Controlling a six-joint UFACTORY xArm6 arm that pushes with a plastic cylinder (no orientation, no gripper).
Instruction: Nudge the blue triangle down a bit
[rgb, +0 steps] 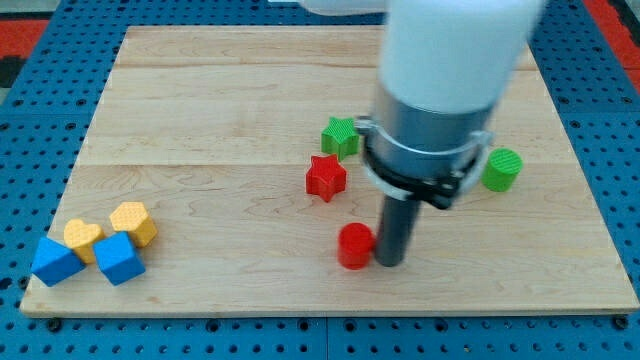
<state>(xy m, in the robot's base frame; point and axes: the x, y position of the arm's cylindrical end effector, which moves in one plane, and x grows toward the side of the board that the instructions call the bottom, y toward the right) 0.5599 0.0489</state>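
Note:
The blue triangle lies at the board's lower left corner, leftmost of a cluster. Beside it are a yellow heart, a blue cube and a yellow hexagon block. My tip is far to the right of that cluster, in the lower middle of the board. It stands right beside a red cylinder, at its right side, touching or nearly touching it.
A red star and a green star lie above and left of my tip. A green cylinder sits at the right. The wooden board ends close below the blue triangle, on a blue pegboard surface.

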